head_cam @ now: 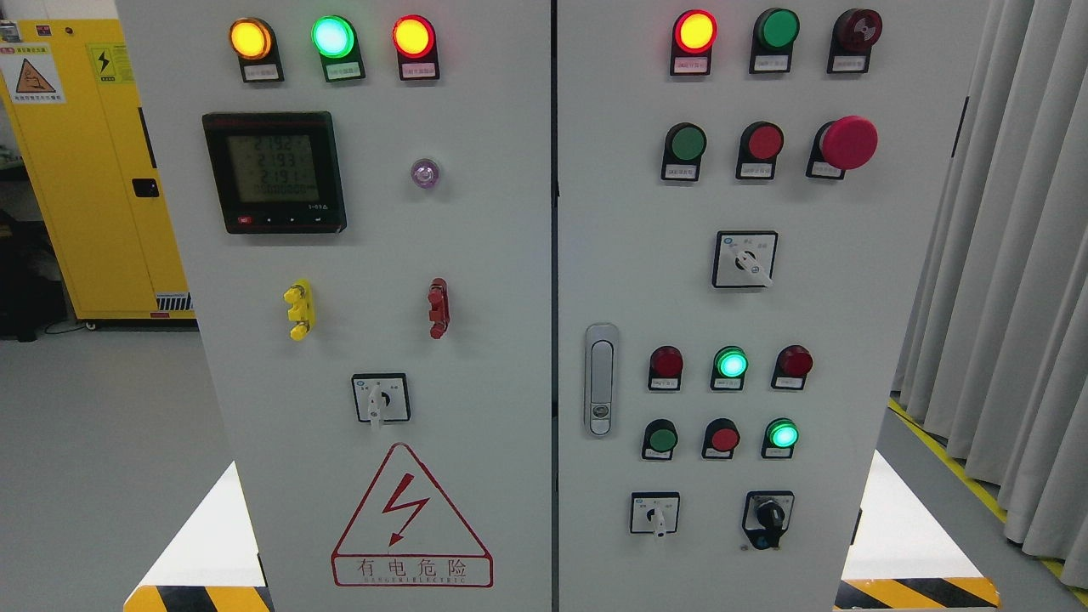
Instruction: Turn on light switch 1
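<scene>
A grey electrical cabinet (510, 280) with two doors fills the head view. The right door carries rows of round buttons and lamps: a lit red lamp (694, 31) at the top, a dark green button (685, 144), a dark red button (764, 142) and a red mushroom button (847, 142). Lower down, a green lamp (730, 363) and a green button (782, 434) glow. Rotary switches sit at mid right (745, 259), at the lower right (654, 513) and on the left door (380, 398). I cannot tell which control is switch 1. Neither hand is in view.
The left door has lit yellow, green and red lamps, a digital meter (274, 172) and a red electric-hazard triangle (411, 518). A door handle (601, 378) sits by the centre seam. A yellow cabinet (85, 170) stands at the back left, grey curtains (1011, 255) at the right.
</scene>
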### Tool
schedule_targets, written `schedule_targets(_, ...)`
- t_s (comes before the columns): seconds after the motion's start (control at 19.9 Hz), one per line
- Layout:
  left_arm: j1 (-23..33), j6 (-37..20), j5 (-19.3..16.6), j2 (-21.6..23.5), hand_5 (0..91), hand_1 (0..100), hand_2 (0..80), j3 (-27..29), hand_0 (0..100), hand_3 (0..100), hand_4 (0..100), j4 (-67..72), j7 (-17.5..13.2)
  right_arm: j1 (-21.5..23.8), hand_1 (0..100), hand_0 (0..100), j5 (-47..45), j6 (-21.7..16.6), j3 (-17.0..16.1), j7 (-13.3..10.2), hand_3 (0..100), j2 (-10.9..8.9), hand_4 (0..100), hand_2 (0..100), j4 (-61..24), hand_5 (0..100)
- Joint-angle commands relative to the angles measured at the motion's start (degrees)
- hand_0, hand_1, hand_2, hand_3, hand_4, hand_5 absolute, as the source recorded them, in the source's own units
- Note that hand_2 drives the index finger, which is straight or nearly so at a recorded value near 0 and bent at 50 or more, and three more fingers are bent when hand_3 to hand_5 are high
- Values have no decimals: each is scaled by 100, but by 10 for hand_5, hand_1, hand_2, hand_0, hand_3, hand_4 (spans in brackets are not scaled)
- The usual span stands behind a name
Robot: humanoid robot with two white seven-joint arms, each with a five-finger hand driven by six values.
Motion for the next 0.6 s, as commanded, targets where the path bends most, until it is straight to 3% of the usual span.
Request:
schedule_targets(0.0,-66,45,-68,-22,742,633,470,60,153,662,837,-2665,-25,0,500,0,-167,4,0,3,0,0,0,40,0,0)
schedule_targets(0.25,-259,71,-59,-48,814,643,502,-37,101,733,882,-3035,-16,0,500,0,-167,4,0,3,0,0,0,40,0,0)
schedule_targets(0.55,-681,607,-59,-171,859,659,545,-80,62,809,902,-3220,-7,0,500,0,-167,4,0,3,0,0,0,40,0,0)
